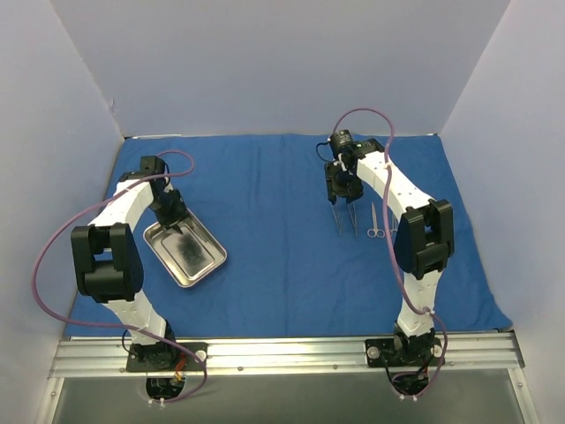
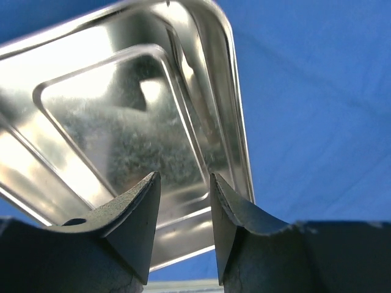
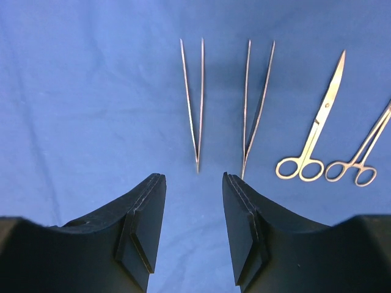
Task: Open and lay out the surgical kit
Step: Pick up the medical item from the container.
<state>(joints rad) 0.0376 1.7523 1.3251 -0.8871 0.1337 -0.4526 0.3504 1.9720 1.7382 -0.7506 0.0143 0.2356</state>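
We read the top view as a clock face, with 12 o'clock at the far wall. The cloth wrap [image 1: 282,274] lies opened out flat across the table, its long axis running 9 to 3 o'clock.

On its 9 o'clock side sits the steel tray [image 1: 192,258], turned so that its long axis runs from about 11 to 5 o'clock. Inside it we see only its own bare, shiny floor. The left gripper [image 2: 184,178] hangs over the tray's 11 o'clock end. Its fingers stand apart with nothing pinched between them; whether they touch the metal we cannot tell.

Toward 2 o'clock four instruments lie on the cloth in a row, side by side and apart, each with its long axis near 12 to 6 o'clock. The first tweezers [image 3: 197,149] and second tweezers [image 3: 246,152] have their joined ends at 6 o'clock and their legs spreading toward 12. The scissors [image 3: 322,113] have their rings at 6 o'clock and their blades pointing between 12 and 1. The ring-handled clamp [image 3: 370,141] lies likewise, leaning toward 1 o'clock. The right gripper [image 3: 193,177] hangs above the cloth near the tweezers' joined ends, its fingers apart and holding nothing.
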